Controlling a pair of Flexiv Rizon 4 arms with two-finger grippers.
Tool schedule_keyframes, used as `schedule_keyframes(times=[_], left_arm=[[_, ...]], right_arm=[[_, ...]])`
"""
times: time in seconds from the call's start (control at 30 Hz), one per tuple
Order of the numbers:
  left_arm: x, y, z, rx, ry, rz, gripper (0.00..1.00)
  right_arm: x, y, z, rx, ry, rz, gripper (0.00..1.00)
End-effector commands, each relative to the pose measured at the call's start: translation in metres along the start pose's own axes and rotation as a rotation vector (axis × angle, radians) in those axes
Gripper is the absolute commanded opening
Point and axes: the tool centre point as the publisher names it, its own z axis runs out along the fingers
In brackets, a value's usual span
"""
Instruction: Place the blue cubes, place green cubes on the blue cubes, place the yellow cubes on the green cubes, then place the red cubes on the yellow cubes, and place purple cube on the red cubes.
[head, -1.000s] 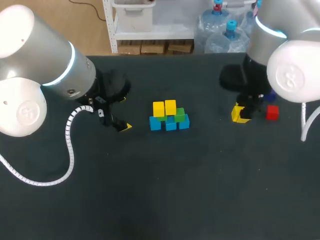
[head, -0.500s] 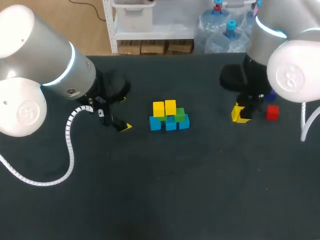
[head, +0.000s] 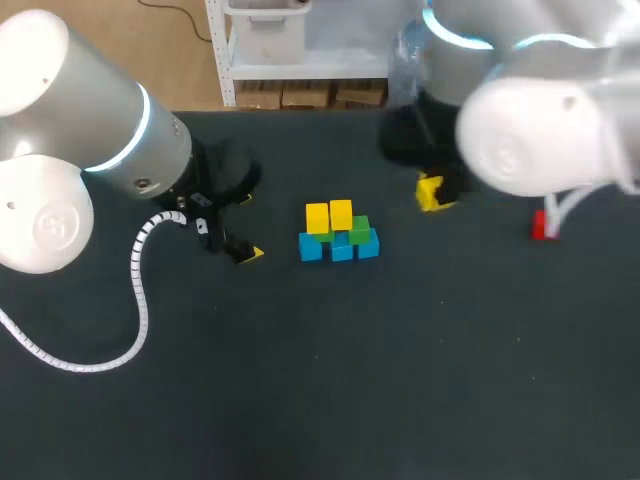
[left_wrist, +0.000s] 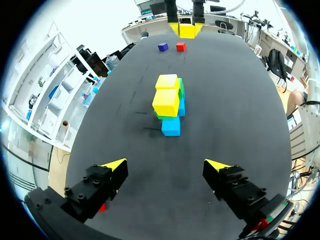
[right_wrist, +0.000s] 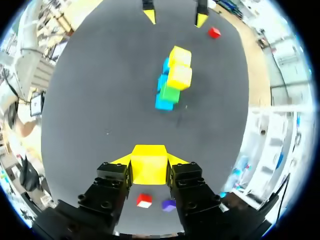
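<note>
Stack (head: 339, 232) of cubes near the middle of the dark worktop (head: 400, 380): three blue cubes (head: 342, 250) in a row with small gaps form the base, green cubes (head: 359, 228) sit on them, and two yellow cubes (head: 317, 217) stand side by side on top. Right hand (right_wrist: 149, 159), seen from its own wrist, is clenched on a third yellow cube (right_wrist: 148, 170), with one finger against each of two opposite faces. In the head view this hand is beyond and to the right of the stack, apart from it; the held cube is clear of the worktop. A red cube (head: 541, 226) lies farther right, partly hidden by the right arm (head: 540, 130). The wrist views show a purple cube (right_wrist: 169, 204) just beside it, the two not touching. Left hand (left_wrist: 167, 165) is released, its fingers spread wide with nothing between them, to the left of the stack and pointing toward it. Another red cube (right_wrist: 214, 33) lies on the worktop near the left hand.
</note>
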Motion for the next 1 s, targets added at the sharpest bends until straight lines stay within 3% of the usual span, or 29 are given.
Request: schedule_keyframes(times=[0.03,0.33,1.0], left_arm=[[0.001,0.001,0.000,0.004,-0.005,0.003,1.00],[0.001,0.001,0.000,0.004,-0.005,0.003,1.00],[0.001,0.001,0.000,0.004,-0.005,0.003,1.00]], right_arm=[[-0.027,-0.017,0.007,-0.051,0.064,-0.008,0.00],[-0.046,-0.019,0.023,-0.081,0.048,-0.008,0.00],[-0.059,-0.036,0.047,-0.114,-0.018,0.008,0.00]])
